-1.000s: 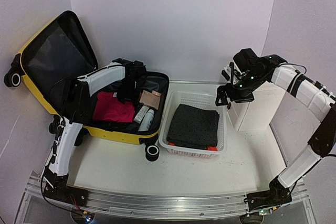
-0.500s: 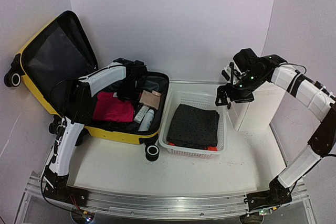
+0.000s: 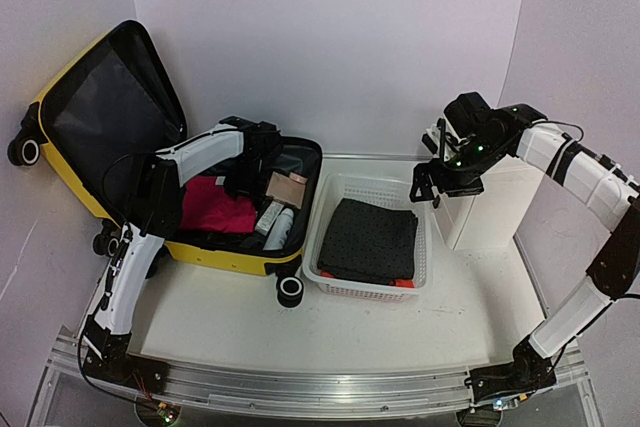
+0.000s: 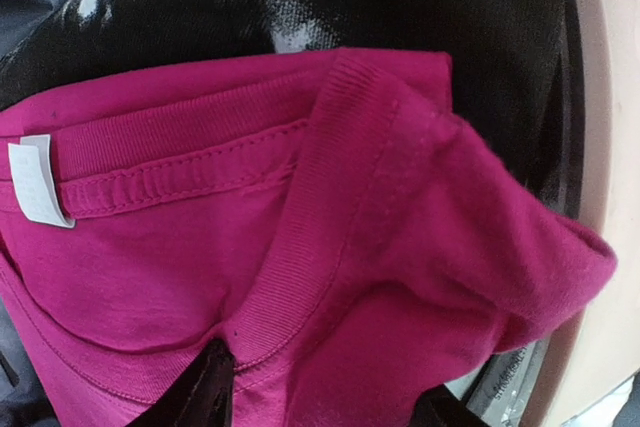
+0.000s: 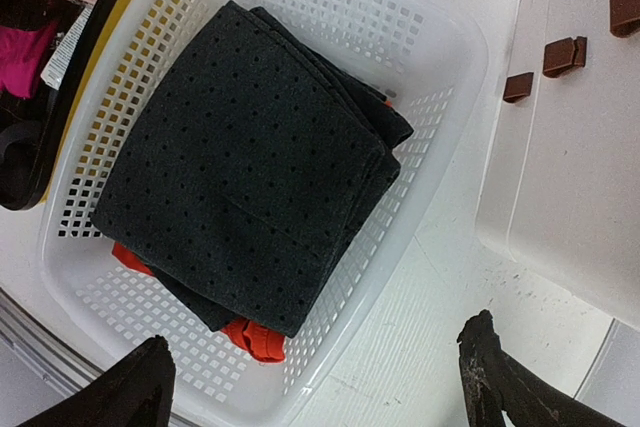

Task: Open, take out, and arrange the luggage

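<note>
The yellow luggage (image 3: 228,251) lies open at the left with its lid (image 3: 110,117) propped up against the wall. A magenta shirt (image 3: 214,205) lies inside it. My left gripper (image 3: 241,183) reaches down into the case and rests on that shirt (image 4: 300,247). In the left wrist view the left gripper (image 4: 328,399) is open, and its dark fingertips (image 4: 214,389) stand either side of a raised fold by the collar. My right gripper (image 3: 428,191) hangs open above the basket's right edge, and nothing sits between the fingers of this gripper (image 5: 320,387).
A white perforated basket (image 3: 368,293) right of the case holds a folded dark dotted cloth (image 5: 250,157) over a red-orange garment (image 5: 255,339). A white cabinet (image 3: 492,197) stands at the far right. A beige box (image 3: 287,187) and a white tube (image 3: 279,219) lie in the case.
The left arm's elbow has shifted slightly while its gripper stays on the magenta shirt. The right arm has not moved.
</note>
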Available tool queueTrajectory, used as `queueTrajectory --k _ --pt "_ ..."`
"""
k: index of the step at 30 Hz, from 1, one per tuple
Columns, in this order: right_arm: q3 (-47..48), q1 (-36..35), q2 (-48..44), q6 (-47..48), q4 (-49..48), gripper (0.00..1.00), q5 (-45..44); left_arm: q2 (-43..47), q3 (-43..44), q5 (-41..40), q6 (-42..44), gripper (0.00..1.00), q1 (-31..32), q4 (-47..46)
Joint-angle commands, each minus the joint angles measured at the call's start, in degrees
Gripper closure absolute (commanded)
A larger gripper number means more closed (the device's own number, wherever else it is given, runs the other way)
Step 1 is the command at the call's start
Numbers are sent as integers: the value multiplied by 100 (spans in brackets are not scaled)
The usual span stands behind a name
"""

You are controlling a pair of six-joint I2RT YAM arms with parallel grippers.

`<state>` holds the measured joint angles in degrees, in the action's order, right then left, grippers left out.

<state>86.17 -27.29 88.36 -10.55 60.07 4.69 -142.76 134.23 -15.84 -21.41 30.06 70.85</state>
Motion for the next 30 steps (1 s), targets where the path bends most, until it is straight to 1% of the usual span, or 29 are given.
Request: queueTrajectory --k 1,6,8,16,26,30 --pt "24 31 -2 -59 -41 2 32 60 196 -295 -10 52 8 76" --pt "27 31 -11 -59 -36 2 33 104 282 -481 67 68 1 94" --pt "36 31 -11 -54 -38 2 25 128 323 -535 67 72 -1 96" --pt "15 31 -33 -71 -40 2 29 337 350 -573 40 99 -24 105" --pt "-48 31 -99 -97 -46 2 -12 813 105 160 -41 100 -218 15" --pt "-66 26 -117 -98 -44 2 -38 1096 -138 185 -23 100 -225 -120"
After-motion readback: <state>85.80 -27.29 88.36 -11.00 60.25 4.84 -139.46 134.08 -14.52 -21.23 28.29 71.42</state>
